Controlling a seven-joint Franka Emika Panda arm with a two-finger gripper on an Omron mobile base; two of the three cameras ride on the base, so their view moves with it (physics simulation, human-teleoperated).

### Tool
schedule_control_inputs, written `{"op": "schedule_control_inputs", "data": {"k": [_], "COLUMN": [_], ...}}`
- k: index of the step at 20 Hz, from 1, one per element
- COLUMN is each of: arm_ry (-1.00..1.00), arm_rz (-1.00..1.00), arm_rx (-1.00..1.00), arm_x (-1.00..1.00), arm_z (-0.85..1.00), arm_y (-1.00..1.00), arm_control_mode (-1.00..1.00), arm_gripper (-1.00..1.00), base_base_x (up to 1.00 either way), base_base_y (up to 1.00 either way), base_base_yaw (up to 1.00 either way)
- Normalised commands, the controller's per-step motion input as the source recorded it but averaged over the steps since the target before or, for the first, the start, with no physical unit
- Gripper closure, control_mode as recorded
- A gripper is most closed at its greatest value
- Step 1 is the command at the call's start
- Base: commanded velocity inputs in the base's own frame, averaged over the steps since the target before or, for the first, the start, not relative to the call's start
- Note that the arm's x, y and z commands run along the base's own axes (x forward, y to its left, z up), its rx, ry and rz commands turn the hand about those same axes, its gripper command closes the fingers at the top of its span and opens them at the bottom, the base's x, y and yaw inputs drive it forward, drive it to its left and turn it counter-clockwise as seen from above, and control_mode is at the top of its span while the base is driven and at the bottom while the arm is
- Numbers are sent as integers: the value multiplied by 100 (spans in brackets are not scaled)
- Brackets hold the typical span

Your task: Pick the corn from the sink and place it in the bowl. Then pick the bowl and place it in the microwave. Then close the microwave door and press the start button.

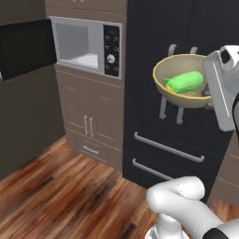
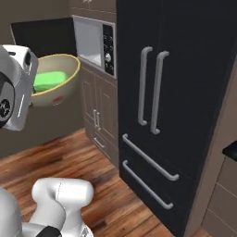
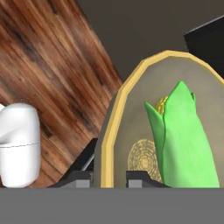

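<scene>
The gripper [image 3: 109, 177] pinches the rim of the bowl [image 3: 111, 131] — in the hand view one dark fingertip sits outside the tan-yellow wall and the other inside, the rim standing between them. The bowl is carried in the air, clear of the wood floor [image 1: 60, 186] beneath it.

The corn [image 1: 186, 81] lies inside the bowl [image 1: 179, 78], its green husk stretched across the speckled interior. In the hand view the corn [image 3: 186, 140] points toward 12 o'clock, with a bit of yellow kernels showing at the husk's upper end.

From the left base view, the bowl hangs at about 2 o'clock from the picture's centre, in front of the black refrigerator [image 1: 186, 42] and its grey handles. The microwave [image 1: 86, 44] is at 10 o'clock, well apart from the bowl, its light cavity exposed. The microwave door [image 1: 25, 46] is swung wide open toward 9 o'clock, its dark glass facing out. The control panel [image 1: 111, 50] runs down the microwave's right side, with a knob among the buttons.

From the right base view, the bowl [image 2: 58, 88] sits at 10 o'clock beside the white hand, with the microwave [image 2: 95, 44] just beyond it toward 12 o'clock — the refrigerator [image 2: 176, 92] stands to the right.
</scene>
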Motion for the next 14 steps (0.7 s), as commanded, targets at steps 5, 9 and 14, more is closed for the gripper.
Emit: {"op": "schedule_control_inputs", "data": {"k": [5, 9, 14], "arm_ry": [0, 0, 0], "arm_rz": [0, 0, 0], "arm_rx": [0, 0, 0], "arm_x": [0, 0, 0], "arm_z": [0, 0, 0], "arm_y": [0, 0, 0], "arm_control_mode": [100, 100, 100], "arm_gripper": [100, 100, 100], "base_base_x": [4, 6, 23], "base_base_y": [100, 100, 68], "base_base_yaw": [-31, -24, -32]}}
